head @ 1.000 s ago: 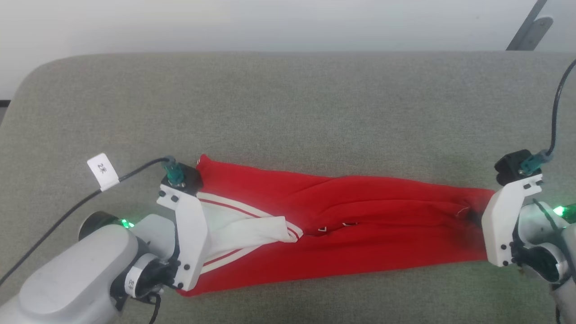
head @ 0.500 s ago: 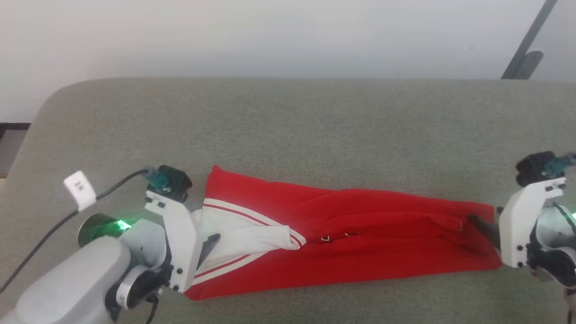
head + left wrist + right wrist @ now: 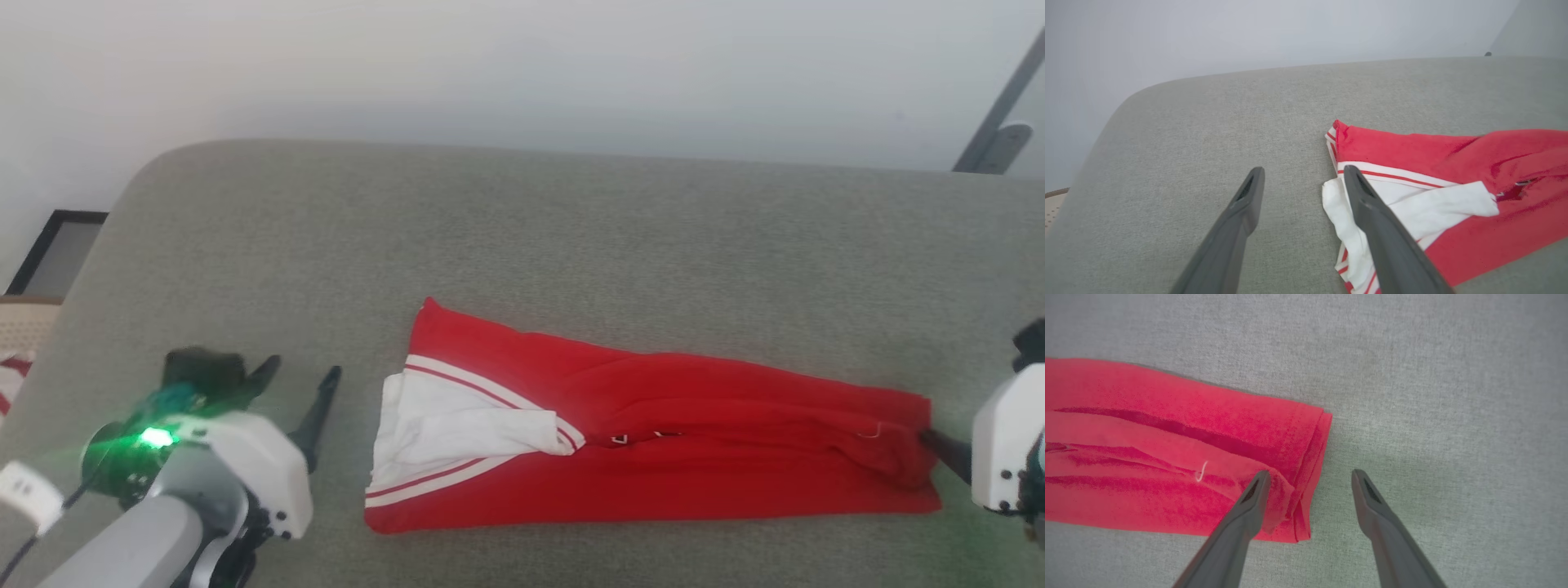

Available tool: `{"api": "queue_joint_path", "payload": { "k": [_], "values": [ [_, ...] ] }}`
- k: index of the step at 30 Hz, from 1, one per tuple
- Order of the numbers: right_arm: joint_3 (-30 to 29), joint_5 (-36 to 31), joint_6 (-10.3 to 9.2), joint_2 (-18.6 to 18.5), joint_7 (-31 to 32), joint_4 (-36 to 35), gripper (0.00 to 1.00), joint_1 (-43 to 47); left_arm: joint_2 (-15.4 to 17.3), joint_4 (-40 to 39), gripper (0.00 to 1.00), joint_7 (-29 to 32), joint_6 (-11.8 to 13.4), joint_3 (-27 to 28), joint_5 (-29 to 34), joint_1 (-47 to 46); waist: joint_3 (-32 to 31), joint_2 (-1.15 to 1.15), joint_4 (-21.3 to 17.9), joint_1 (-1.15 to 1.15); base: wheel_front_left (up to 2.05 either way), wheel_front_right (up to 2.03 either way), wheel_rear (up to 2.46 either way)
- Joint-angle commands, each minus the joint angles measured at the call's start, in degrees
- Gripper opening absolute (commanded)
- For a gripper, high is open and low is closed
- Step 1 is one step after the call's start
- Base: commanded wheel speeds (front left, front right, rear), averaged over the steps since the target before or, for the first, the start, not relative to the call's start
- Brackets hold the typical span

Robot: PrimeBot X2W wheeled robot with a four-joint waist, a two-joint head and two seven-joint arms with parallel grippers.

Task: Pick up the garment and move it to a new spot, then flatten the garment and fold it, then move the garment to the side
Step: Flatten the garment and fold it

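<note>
Shirt of soft bright red cloth (image 3: 694, 465), white-sleeved, lies folded lengthwise; left pincer (image 3: 1303, 171) and right pincer (image 3: 1311, 472) flank its ends, agape and empty, likely to regrasp.

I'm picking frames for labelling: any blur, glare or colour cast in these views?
Head view: left end effector blurred, green light flaring on its wrist; garment sharp. Left wrist view: hazy, soft toward the edges. Right wrist view: crisp, green tint on the grey cushion.
</note>
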Motion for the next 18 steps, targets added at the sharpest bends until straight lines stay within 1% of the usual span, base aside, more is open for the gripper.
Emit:
{"api": "queue_joint_path", "payload": {
  "k": [1,3,6,8,12,16,17,18],
  "values": [
    [-0.15,-0.04,-0.09,-0.11,-0.09,0.68,1.00,0.76,0.11,0.21,1.00,-1.53,0.22,0.39,0.41,0.85,0.21,0.00,0.64,0.00,0.00,0.00,0.00],
    [-0.63,0.04,-0.08,-0.02,0.01,1.88,1.00,0.92,-0.39,1.10,1.00,-5.28,0.98,1.88,-0.10,2.68,0.40,0.00,1.43,0.00,0.00,0.00,0.00],
    [-1.24,0.46,-0.08,0.09,-0.53,3.92,1.00,0.73,-0.98,2.10,1.00,-10.55,1.42,3.64,-0.14,4.66,0.88,0.00,2.61,0.00,0.00,0.00,0.00],
    [-0.95,1.23,-0.09,0.48,-0.87,5.38,1.00,0.35,-1.23,2.68,1.00,-12.92,1.45,4.49,-0.46,5.90,1.15,0.00,3.36,0.00,0.00,0.00,0.00],
    [0.27,1.93,-0.07,1.18,-1.16,8.24,1.00,-0.62,-2.27,3.30,1.00,-15.46,1.42,6.05,-0.75,7.51,1.73,0.00,4.73,0.00,0.00,0.00,0.00],
    [3.63,3.58,-0.05,2.34,-1.86,10.02,1.00,-1.41,-3.06,3.59,1.00,-16.60,1.07,7.71,-0.51,8.45,2.11,0.00,5.84,0.00,0.00,0.00,0.00],
    [4.56,4.02,-0.04,2.31,-1.80,10.30,0.87,-1.52,-3.36,3.76,1.00,-16.80,0.84,8.05,-0.33,8.74,2.23,0.00,6.10,0.00,0.00,0.00,0.00],
    [6.01,4.20,-0.04,2.05,-2.01,10.25,0.28,-1.59,-3.78,3.87,1.00,-16.93,0.59,8.23,-0.09,8.90,2.32,0.00,6.37,0.00,0.00,0.00,0.00]
  ]
}}
